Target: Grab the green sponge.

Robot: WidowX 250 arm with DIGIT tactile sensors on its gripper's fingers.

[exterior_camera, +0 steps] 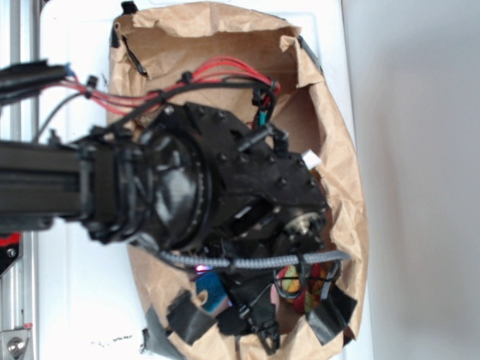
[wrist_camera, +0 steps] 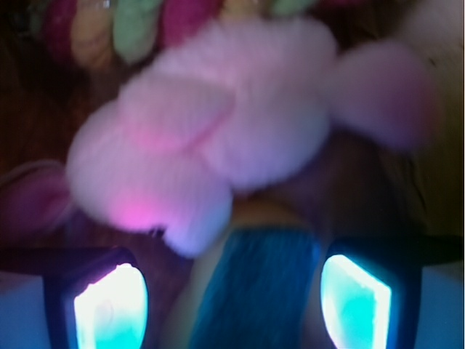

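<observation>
In the wrist view the green sponge [wrist_camera: 256,285] fills the lower middle. Its dark scouring face looks blue-green in the glow, with yellow foam along its top and left edges. My gripper [wrist_camera: 232,294] is open and straddles it. The glowing left pad [wrist_camera: 109,305] and right pad [wrist_camera: 356,302] stand on either side of the sponge, each with a gap. A pink plush pig [wrist_camera: 225,123] lies just beyond the sponge, touching its far end. In the exterior view my arm [exterior_camera: 225,187] covers much of the bag's inside, but the sponge and the glow of the finger pads show beside it.
A braided rope [wrist_camera: 138,25] lies past the pig and shows as a red-yellow-green coil [exterior_camera: 296,283] from outside. The brown paper bag [exterior_camera: 341,161] walls everything in closely. Black tape [exterior_camera: 187,319] holds its torn lower rim. Red and black cables [exterior_camera: 217,75] cross above.
</observation>
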